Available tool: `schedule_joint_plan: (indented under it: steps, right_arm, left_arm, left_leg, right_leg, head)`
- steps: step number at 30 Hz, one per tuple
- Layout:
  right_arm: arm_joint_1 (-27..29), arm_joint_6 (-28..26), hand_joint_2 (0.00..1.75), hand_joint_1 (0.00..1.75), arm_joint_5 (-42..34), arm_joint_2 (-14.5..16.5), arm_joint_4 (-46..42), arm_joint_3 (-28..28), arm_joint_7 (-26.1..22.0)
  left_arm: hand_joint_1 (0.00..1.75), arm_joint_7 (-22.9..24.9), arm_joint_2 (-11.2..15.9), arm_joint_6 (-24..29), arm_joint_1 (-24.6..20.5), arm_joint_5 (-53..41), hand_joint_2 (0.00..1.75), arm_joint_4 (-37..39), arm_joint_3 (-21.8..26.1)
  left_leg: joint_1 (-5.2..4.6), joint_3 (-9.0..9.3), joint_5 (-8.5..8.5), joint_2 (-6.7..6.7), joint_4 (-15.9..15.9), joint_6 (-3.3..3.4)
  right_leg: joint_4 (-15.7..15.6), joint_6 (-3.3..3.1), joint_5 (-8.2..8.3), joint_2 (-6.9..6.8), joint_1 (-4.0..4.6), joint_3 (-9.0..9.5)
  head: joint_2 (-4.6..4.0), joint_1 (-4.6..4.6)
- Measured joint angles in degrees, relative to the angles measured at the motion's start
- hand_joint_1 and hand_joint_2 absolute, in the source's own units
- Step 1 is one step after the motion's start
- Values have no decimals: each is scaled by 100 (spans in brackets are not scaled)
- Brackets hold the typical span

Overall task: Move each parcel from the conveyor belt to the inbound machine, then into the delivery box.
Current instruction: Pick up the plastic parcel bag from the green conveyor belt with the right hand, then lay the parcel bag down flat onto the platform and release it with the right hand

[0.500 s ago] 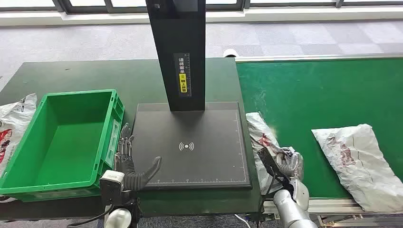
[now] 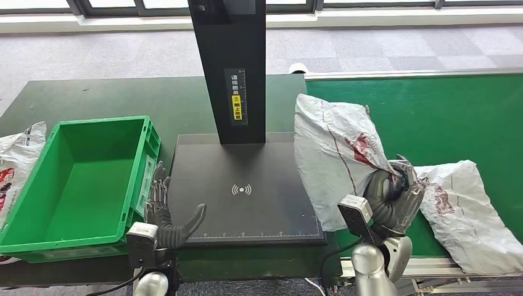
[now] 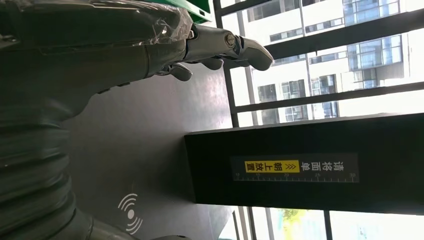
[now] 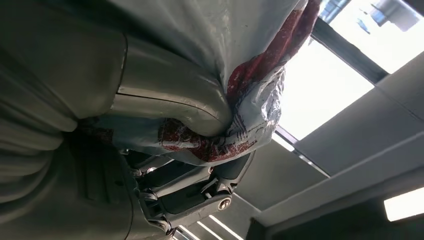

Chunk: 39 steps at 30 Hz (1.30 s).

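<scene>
Right hand (image 2: 395, 200) pinches the bag (image 2: 336, 154) by a bunched corner, lifted. It's soft, prob light, slick; grip more film so you don't slip. Left hand (image 2: 163, 213) spread, holds nothing.

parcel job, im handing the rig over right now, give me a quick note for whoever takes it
Right hand: grips the lifted parcel, held up between the conveyor belt and the inbound machine, overlapping the machine's right edge.
Left hand: open, holding nothing, at the machine's front left corner beside the delivery box.
Done: parcel picked off the belt.
Left: lay it on the machine plate, then move it into the delivery box, which has nothing in it yet. A second parcel waits on the belt. Another bag lies left of the box.
</scene>
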Motion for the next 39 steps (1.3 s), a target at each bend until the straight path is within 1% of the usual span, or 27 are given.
schedule_joint_plan:
  steps: [7, 22, 25, 27, 30, 33, 36, 39]
  right_arm:
    - [5, 2, 175, 175, 26, 4, -146, 36, -127]
    - [-3, 4, 175, 175, -28, 6, -194, 230, -130]
    - [-24, 8, 175, 175, 14, 5, -120, 346, -113]
    - [-112, 39, 175, 175, 165, 2, 162, 580, 24]
    - [-333, 89, 175, 175, 473, -6, 881, 1085, 342]
    - [-558, 96, 175, 175, 548, -9, 1596, 1486, 511]
    - [-736, 135, 175, 175, 611, -20, 2170, 1720, 678]
    - [-845, 192, 175, 175, 685, -36, 2561, 1884, 808]
  left_arm:
    - [0, 0, 4, 93, -1, 102, 175, 2, 1]
    - [0, -1, 22, 144, -8, 172, 175, 32, 1]
    - [0, -1, 32, 144, -12, 190, 175, 33, 1]
    - [0, -1, 43, 128, -39, 210, 175, 46, 1]
    - [0, -1, 55, 117, -124, 258, 175, 92, 1]
    - [0, -2, 66, 149, -170, 309, 175, 138, -3]
    - [0, -2, 77, 153, -189, 334, 175, 173, -9]
    - [0, -2, 78, 137, -200, 339, 175, 194, -12]
  left_leg:
    - [0, 2, 1, 0, 0, 0]
    - [0, 0, 1, 0, 0, 0]
    - [1, -2, 1, 1, 0, -1]
    - [2, -1, 1, 7, -1, -1]
    - [3, 5, 5, 13, -1, -6]
    - [6, 5, 10, 8, -1, -11]
    - [9, 5, 11, 7, -1, -12]
    - [8, 4, 10, 7, 0, -12]
  right_leg:
    - [0, 0, 2, 0, 0, 2]
    - [0, 0, 2, 0, 0, 1]
    - [0, 0, 2, 1, 1, 2]
    - [0, 0, 2, 6, 2, 2]
    - [1, -1, 2, 11, 4, 0]
    - [1, -4, 4, 8, 6, 1]
    - [2, -5, 5, 9, 6, 0]
    - [2, -5, 5, 9, 6, -1]
  head:
    - [0, 0]
    - [0, 0]
    - [0, 1]
    - [0, 2]
    - [0, 1]
    - [0, 0]
    - [0, 2]
    - [0, 2]
